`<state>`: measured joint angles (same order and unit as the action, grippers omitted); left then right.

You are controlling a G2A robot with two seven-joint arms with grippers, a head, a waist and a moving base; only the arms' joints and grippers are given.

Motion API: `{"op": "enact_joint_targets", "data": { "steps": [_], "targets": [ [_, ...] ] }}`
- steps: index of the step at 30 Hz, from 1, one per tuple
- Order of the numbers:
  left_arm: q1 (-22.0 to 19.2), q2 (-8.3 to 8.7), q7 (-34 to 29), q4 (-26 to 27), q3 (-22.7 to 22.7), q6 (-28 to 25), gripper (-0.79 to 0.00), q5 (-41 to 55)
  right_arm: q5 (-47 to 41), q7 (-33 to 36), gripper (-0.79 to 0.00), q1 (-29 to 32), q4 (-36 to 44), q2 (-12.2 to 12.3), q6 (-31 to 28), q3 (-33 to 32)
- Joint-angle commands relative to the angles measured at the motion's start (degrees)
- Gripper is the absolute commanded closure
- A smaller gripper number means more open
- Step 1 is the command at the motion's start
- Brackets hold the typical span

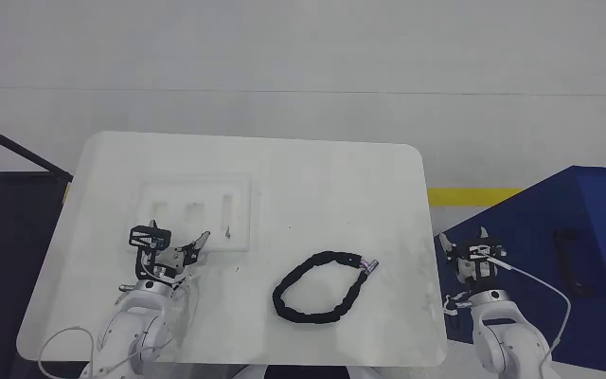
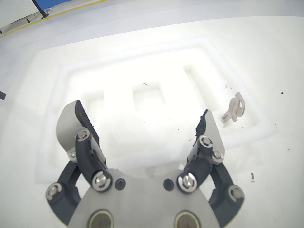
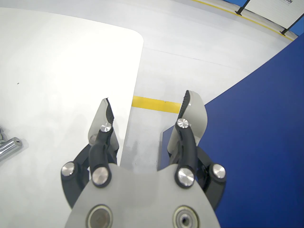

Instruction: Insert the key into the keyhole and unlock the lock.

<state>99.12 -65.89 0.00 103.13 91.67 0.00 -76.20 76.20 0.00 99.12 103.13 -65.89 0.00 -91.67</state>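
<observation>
A small silver key (image 2: 235, 108) stands stuck upright in a white foam tray (image 1: 161, 194), near the tray's right side (image 1: 227, 232). My left gripper (image 2: 142, 112) hovers open over the tray's front part, left of the key (image 1: 170, 244). A black chain lock (image 1: 317, 284) lies looped on the table's middle, its chrome cylinder (image 1: 369, 264) at the upper right end. The cylinder's keyhole end (image 3: 10, 144) shows in the right wrist view. My right gripper (image 3: 146, 102) stands open over the table's right edge, well right of the lock (image 1: 476, 254).
The foam tray (image 2: 247, 62) has several rectangular pockets (image 2: 148, 92). Dark crumbs lie around the key. The white table (image 1: 379, 189) ends right beside my right gripper; a blue surface (image 1: 559, 227) and a yellow floor line (image 1: 469, 196) lie beyond.
</observation>
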Motion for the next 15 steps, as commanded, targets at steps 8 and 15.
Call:
{"op": "enact_joint_targets", "data": {
  "steps": [8,15],
  "targets": [
    [-0.69,-0.19,-9.06,3.56,1.04,0.5,-0.785,6.36,0.0,0.0,-0.785,0.0,0.0,0.0,0.0,0.0],
    [-4.57,-0.16,-36.37,15.26,3.69,3.53,-0.785,20.43,0.0,0.0,-0.785,0.0,0.0,0.0,0.0,0.0]
  ]
}}
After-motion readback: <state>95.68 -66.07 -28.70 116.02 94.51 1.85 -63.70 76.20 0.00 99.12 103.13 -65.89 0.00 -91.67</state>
